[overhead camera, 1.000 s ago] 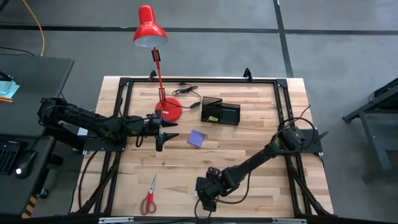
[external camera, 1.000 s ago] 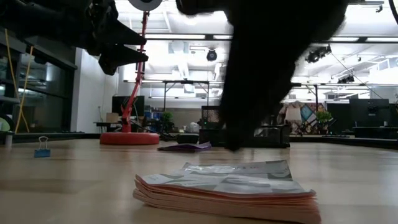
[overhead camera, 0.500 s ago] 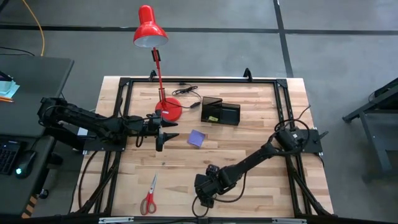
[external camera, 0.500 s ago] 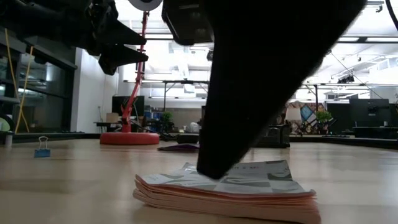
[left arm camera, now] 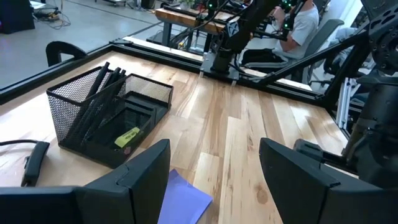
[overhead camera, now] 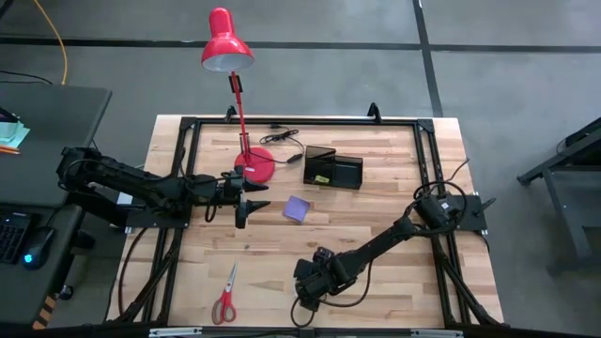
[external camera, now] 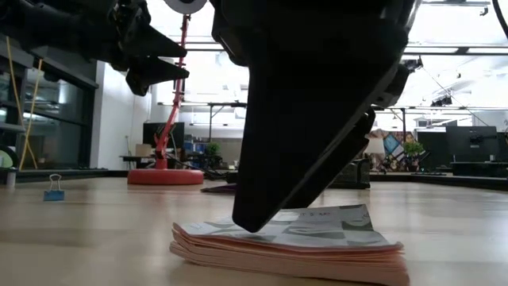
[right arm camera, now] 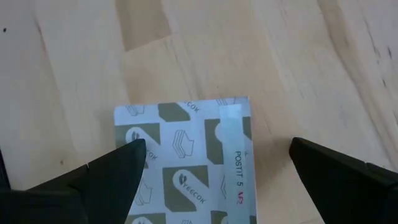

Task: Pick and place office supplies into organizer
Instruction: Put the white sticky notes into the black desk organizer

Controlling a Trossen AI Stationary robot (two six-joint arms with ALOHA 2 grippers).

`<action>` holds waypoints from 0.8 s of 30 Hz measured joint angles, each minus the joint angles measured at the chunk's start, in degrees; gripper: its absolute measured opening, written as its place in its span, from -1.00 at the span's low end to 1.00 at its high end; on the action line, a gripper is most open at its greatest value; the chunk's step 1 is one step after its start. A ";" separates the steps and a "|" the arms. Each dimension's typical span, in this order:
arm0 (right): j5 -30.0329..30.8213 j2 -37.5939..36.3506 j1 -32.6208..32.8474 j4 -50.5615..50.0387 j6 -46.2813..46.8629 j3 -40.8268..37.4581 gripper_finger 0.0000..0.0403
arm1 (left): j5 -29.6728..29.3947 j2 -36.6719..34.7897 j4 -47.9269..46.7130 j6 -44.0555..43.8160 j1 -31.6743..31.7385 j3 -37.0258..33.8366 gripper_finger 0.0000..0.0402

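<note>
The white patterned packet (right arm camera: 186,165) is a pad of sticky notes lying flat near the table's near edge (external camera: 294,238). My right gripper (right arm camera: 214,149) hangs open above it, pointing down, with one finger at the packet's edge and the other well off to its side. My left gripper (left arm camera: 214,168) hovers open at mid-table (overhead camera: 246,202), just left of the purple notepad (overhead camera: 299,208). The black mesh organizer (overhead camera: 333,169) holds black pens (left arm camera: 102,93) and a yellow piece (left arm camera: 127,137). The red-handled scissors (overhead camera: 225,296) lie at the near left. My right gripper comes from above with one fingertip (external camera: 246,221) down at the packet's top edge (right arm camera: 146,134). I cannot tell whether it touches the packet. The other finger (right arm camera: 329,171) stands over bare wood.
The red desk lamp's base (overhead camera: 255,164) stands left of the organizer, with a black cord (overhead camera: 282,141) behind it. A small blue binder clip (external camera: 54,188) sits on the table. Black frame rails run along the table edges. People sit beyond the table in the left wrist view.
My right gripper has come down toward the packet and moved slightly away from the near edge. One finger's end now stands at the packet's top edge, where before it was above the packet. The packet has not moved.
</note>
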 joint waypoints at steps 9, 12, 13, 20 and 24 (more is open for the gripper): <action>-1.77 0.00 0.28 1.28 -3.12 -0.07 0.98 | 0.00 0.00 0.00 0.00 0.00 0.00 0.16; -2.02 0.00 0.35 1.29 -3.10 -0.07 0.98 | 0.00 0.00 -0.02 0.00 -0.01 0.00 0.16; -1.95 0.11 0.39 1.07 -3.28 -0.07 0.98 | 0.00 0.00 0.00 0.00 -0.01 0.00 0.16; -0.33 0.37 1.42 0.99 -6.89 -0.07 0.98 | 0.00 0.00 0.00 0.00 0.01 0.00 0.16; 2.54 0.48 2.26 1.19 -6.74 -0.11 0.98 | 0.00 0.00 0.00 0.00 -0.01 0.00 0.16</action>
